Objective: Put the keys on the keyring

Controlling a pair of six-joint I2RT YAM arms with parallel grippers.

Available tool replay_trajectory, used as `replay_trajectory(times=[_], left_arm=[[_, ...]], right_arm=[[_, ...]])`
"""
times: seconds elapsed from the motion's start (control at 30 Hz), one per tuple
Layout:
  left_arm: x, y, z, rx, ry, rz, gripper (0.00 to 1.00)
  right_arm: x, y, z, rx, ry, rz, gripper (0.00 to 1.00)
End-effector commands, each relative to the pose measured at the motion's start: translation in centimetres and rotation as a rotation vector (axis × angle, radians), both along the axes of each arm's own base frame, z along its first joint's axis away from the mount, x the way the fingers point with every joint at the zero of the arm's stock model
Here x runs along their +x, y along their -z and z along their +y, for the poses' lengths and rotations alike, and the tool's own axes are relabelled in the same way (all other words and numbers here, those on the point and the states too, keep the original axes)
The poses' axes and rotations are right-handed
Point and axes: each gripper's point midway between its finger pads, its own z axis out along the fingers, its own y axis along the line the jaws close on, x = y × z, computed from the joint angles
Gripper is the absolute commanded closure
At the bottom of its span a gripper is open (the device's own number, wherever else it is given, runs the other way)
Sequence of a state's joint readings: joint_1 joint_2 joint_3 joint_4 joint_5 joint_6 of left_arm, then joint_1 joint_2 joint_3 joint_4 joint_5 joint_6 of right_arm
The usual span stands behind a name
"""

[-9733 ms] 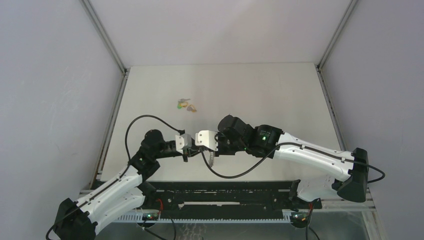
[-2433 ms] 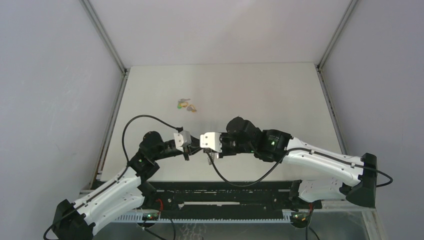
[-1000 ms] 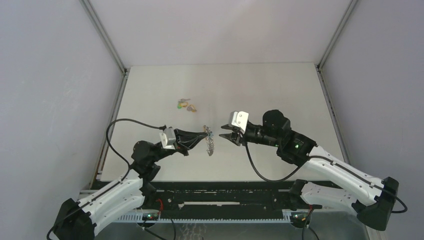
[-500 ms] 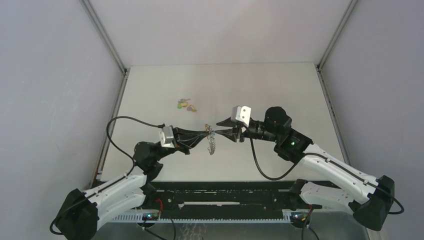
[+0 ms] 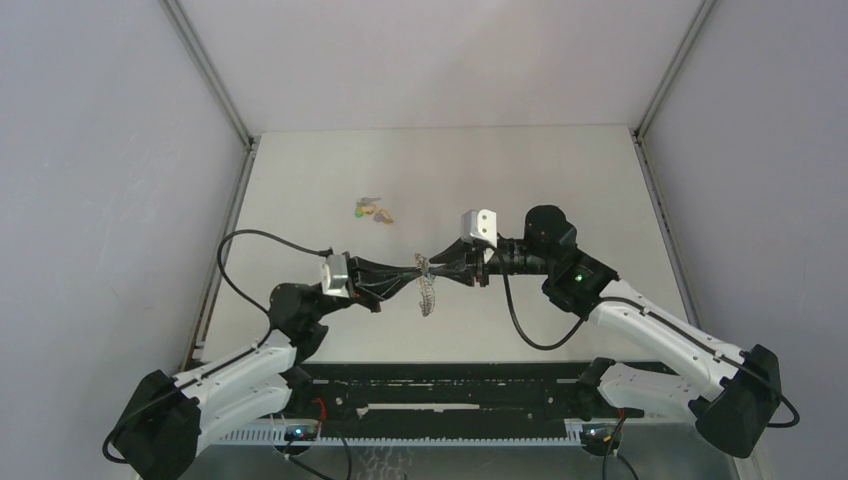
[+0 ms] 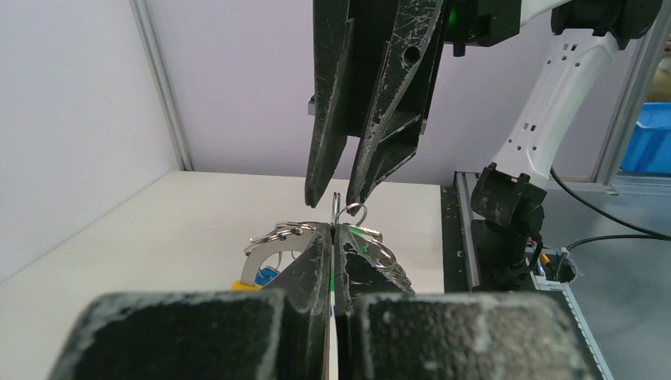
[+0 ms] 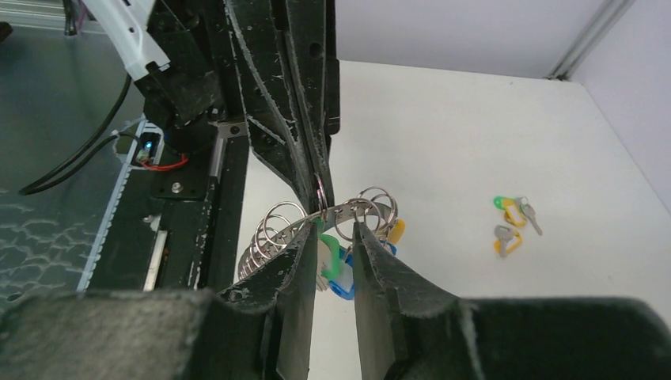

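The keyring (image 5: 427,292) hangs above the table's middle, a silvery band carrying several small rings (image 7: 273,233). Green (image 7: 330,257), blue (image 7: 342,290) and yellow (image 7: 396,229) keys dangle from it. My left gripper (image 5: 417,269) is shut on the keyring at one small ring, as the left wrist view (image 6: 333,229) shows. My right gripper (image 5: 434,262) faces it tip to tip and is open, its jaws a narrow gap apart on either side of the band (image 7: 330,229). Loose keys (image 5: 372,210) with green and yellow heads lie on the table further back.
The white table (image 5: 560,170) is walled by grey panels left, right and behind. Metal posts run along both side edges. A black rail (image 5: 440,385) with cables crosses the near edge between the arm bases.
My right gripper has moved left until its tips meet the keyring, and its jaws have narrowed. The left gripper has shifted slightly right with the keyring in it.
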State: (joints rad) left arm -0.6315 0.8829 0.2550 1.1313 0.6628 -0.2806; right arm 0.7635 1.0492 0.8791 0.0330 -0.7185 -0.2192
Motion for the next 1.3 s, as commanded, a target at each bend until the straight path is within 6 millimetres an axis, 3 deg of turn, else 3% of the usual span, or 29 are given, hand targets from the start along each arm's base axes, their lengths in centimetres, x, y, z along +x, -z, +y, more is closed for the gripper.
replay_trajectory(times=[0.0,0.47,0.87,1.27], left_arm=[[-0.8,-2.7,0.4,-0.062,0.016,-0.078,1.0],[-2.3,-5.1,-0.1,-0.051,0.117,-0.102,1.0],[-1.6,-6.5,-0.4,-0.08,0.121,-0.041,1.0],[-1.2,-7.8,-1.0,-0.09,0.152,-0.007,1.0]], right_arm=[[-1.1,-2.9,0.2,0.067,-0.073,-0.033,0.78],[-1.2,-4.4,-0.6,0.079,-0.09,-0.033,0.81],[-2.1,-7.3,-2.4,0.103,-0.078,0.001,0.76],[-1.5,-7.9,-1.2,0.096,-0.101,0.093,0.75]])
